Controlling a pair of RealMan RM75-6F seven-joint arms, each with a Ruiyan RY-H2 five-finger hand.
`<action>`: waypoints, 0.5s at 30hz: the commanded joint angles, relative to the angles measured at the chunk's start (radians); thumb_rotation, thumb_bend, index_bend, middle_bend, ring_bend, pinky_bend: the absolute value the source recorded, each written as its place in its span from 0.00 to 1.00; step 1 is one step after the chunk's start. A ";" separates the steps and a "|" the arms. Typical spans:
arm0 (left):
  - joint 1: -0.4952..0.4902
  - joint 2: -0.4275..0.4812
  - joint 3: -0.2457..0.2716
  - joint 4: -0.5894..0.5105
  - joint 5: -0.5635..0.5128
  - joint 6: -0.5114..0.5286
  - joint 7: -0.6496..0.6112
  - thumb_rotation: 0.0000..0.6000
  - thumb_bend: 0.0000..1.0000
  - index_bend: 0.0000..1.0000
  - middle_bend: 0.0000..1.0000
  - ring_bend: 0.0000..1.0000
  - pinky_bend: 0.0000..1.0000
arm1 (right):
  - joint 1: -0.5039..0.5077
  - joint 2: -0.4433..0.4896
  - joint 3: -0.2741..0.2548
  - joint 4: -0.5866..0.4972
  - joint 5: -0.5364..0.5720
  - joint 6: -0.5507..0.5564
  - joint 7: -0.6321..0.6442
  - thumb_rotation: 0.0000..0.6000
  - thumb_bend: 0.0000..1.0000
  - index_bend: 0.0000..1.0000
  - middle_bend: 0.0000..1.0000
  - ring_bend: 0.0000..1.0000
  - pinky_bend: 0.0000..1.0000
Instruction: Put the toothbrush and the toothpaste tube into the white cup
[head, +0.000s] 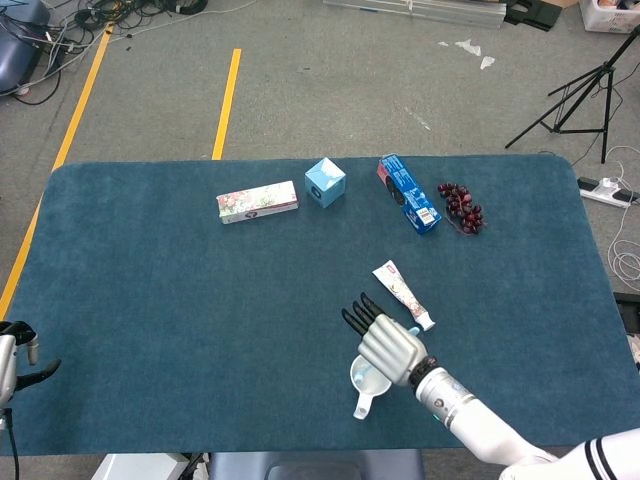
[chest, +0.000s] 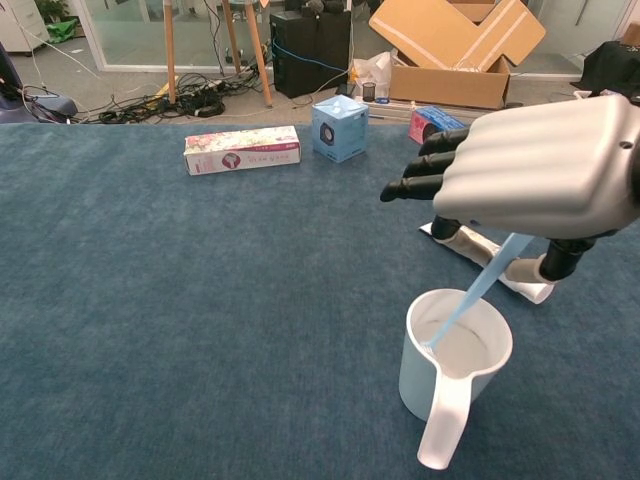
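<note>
My right hand (chest: 540, 180) hovers over the white cup (chest: 452, 362) and holds the light blue toothbrush (chest: 475, 292) by its handle. The brush slants down and its head end is inside the cup. In the head view the same right hand (head: 385, 343) covers the top of the white cup (head: 366, 382), whose handle points toward the table's near edge. The toothpaste tube (head: 402, 293) lies flat on the mat just beyond the hand; in the chest view the toothpaste tube (chest: 520, 276) is partly hidden by the hand. My left hand (head: 12, 360) rests at the near left corner, over the mat.
Along the far side of the blue mat (head: 180, 300) lie a flowered box (head: 257, 202), a small light blue cube box (head: 324, 182), a blue packet (head: 408, 193) and a bunch of dark grapes (head: 462, 207). A tripod (head: 575, 95) stands on the floor beyond.
</note>
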 joint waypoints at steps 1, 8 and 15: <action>0.000 0.000 0.000 0.000 0.000 0.000 0.000 1.00 0.00 0.79 0.51 0.38 0.37 | 0.012 -0.009 -0.009 0.003 0.001 0.005 0.011 1.00 0.25 0.61 0.02 0.00 0.00; 0.001 0.001 -0.001 -0.001 0.001 0.003 -0.002 1.00 0.00 0.79 0.51 0.38 0.37 | 0.033 -0.027 -0.026 0.012 -0.015 0.008 0.046 1.00 0.25 0.59 0.02 0.00 0.00; 0.003 0.003 -0.002 -0.003 0.003 0.007 -0.004 1.00 0.00 0.79 0.51 0.38 0.37 | 0.048 -0.036 -0.042 0.015 -0.043 0.008 0.078 1.00 0.21 0.48 0.02 0.00 0.00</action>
